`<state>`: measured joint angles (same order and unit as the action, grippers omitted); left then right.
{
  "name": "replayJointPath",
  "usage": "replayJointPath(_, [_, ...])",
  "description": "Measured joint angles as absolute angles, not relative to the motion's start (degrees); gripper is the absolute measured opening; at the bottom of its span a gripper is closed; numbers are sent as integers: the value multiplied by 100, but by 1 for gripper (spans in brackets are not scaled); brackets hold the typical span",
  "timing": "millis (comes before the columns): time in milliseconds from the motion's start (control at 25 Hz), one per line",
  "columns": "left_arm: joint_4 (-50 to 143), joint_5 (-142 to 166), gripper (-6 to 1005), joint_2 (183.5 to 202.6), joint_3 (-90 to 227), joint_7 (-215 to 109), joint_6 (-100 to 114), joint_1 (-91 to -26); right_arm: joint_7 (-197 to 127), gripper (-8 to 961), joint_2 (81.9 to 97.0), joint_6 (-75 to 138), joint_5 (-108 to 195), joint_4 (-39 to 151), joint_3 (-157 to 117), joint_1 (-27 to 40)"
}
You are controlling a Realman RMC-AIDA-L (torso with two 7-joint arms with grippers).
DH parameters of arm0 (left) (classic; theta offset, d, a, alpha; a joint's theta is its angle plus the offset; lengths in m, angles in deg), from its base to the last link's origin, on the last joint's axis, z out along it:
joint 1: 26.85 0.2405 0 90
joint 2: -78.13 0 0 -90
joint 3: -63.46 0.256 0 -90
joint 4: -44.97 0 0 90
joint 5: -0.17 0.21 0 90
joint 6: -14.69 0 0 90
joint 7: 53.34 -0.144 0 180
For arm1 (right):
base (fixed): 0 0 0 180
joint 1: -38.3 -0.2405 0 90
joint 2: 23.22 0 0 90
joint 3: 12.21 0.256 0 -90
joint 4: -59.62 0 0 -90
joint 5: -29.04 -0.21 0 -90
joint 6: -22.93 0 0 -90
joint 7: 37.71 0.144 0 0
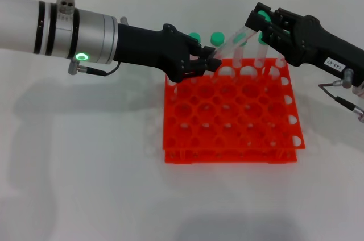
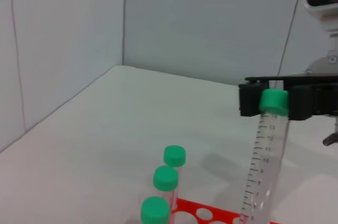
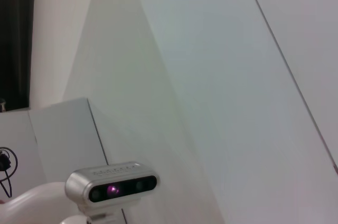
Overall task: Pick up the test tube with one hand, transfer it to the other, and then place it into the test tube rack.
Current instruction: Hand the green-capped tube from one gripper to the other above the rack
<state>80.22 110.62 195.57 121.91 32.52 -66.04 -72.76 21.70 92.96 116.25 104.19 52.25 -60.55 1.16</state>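
The test tube (image 1: pixel 236 39) is held slanting above the back row of the orange-red rack (image 1: pixel 230 133). My left gripper (image 1: pixel 211 61), on the arm with the green ring, is shut on its lower end. My right gripper (image 1: pixel 260 20), the one with the white label, is shut on its green cap (image 1: pixel 263 16). In the left wrist view the cap (image 2: pixel 273 102) sits between the right gripper's black fingers (image 2: pixel 249 100), and the clear tube (image 2: pixel 261 171) runs down to the rack's edge (image 2: pixel 203 214). The right wrist view shows none of these.
Other green-capped tubes (image 1: pixel 217 38) stand in the rack's back row; three show in the left wrist view (image 2: pixel 166 177). A cable (image 1: pixel 341 103) hangs by the right arm. The white table (image 1: pixel 85 167) stretches to the left and front. The right wrist view shows walls and a camera head (image 3: pixel 111 184).
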Motion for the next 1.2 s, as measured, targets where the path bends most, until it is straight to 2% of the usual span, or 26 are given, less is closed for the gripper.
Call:
replayJointPath(400, [8082,11068,240,19589,12525,3754,-6440,-7297,2195,267,9295,11714,10391,5225,-6052,99])
replayJointPath(720, [8346,11074,576,19643,12833,4216,-6525,-7290,2197,266,9296,11735,10387,5182,-5990,107])
replayJointPath(960, [9674,11079,893,19637,12862,5172,-7108,-6809,2197,266,9266,11723,10383,5135,-5991,112])
replayJointPath(1200, [11825,11285,890,19537,12755,6432,-7530,-6012,2279,266,9243,11670,10404,4926,-6046,184])
